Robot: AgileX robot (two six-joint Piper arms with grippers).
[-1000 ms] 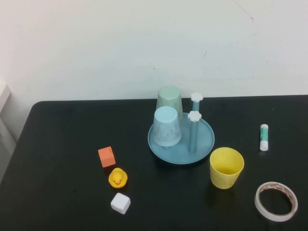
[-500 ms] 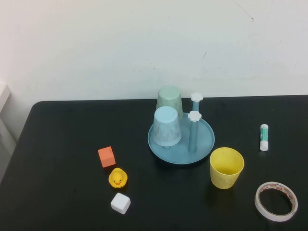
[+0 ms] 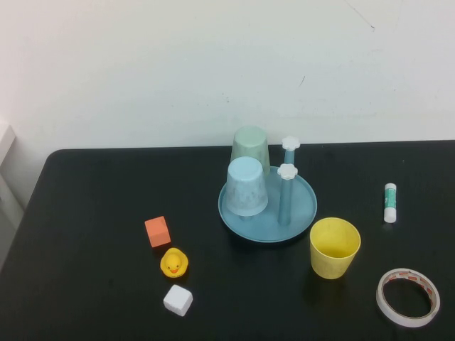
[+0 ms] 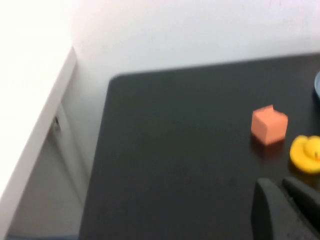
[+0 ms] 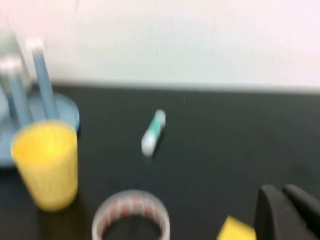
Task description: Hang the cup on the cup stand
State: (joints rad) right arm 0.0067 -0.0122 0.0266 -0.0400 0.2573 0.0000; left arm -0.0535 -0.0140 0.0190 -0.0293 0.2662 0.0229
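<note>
The cup [image 3: 335, 246] stands upright, mouth up, just right of the stand [image 3: 267, 206], so the right gripper [image 5: 284, 210] is nearer than the left gripper [image 4: 282, 207]; both seem closed on nothing

Nothing on the table has shifted across the three high views.

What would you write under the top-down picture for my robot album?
Yellow cup stands upright beside the cup stand; left gripper and right gripper wait off-camera, seen only from the wrists.
</note>
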